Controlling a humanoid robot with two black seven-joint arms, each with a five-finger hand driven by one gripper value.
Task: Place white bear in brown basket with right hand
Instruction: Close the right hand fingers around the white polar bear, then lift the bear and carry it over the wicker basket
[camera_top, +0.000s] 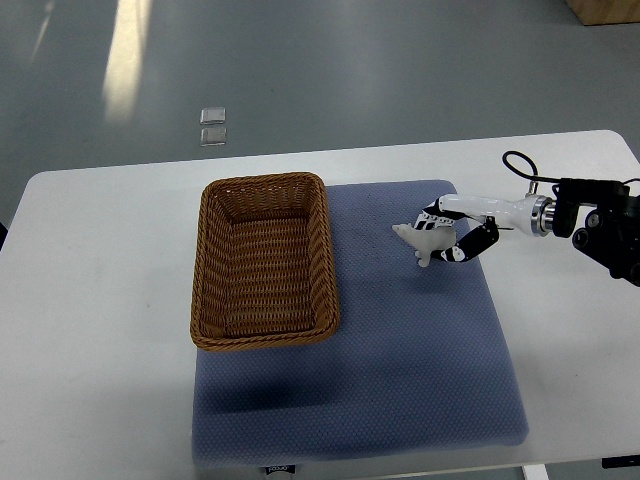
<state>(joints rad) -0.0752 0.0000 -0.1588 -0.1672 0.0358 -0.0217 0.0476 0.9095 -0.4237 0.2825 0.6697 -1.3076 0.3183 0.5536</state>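
Bear (421, 240) sits in the grip of the right hand (452, 236), to the right of the basket (265, 260) and above the blue mat (400, 380), with a clear strip of mat between it and the basket's right rim. In the top view, the only one, the fingers (476, 243) are curled around the bear's rear part, pinching it from the near and far sides, so its head and one leg stick out to the left, toward the basket; that leaves the free end leading and the hand trailing, which suits a carry leftward over the rim. Whether the bear is lifted off the mat or just touching it cannot be told from this steep angle, though no part of it looks pressed flat. The right arm comes in from the right edge, stretched low across the white counter (90, 330), its wrist beyond the mat's right border. The basket stands upright and empty on the mat's left part, its long side running near to far, open mouth up, so the bear can be dropped in from above. The left arm does not show. By my judgement the grasp is made and the carry to the basket remains; the hand will need height to clear the woven wall.
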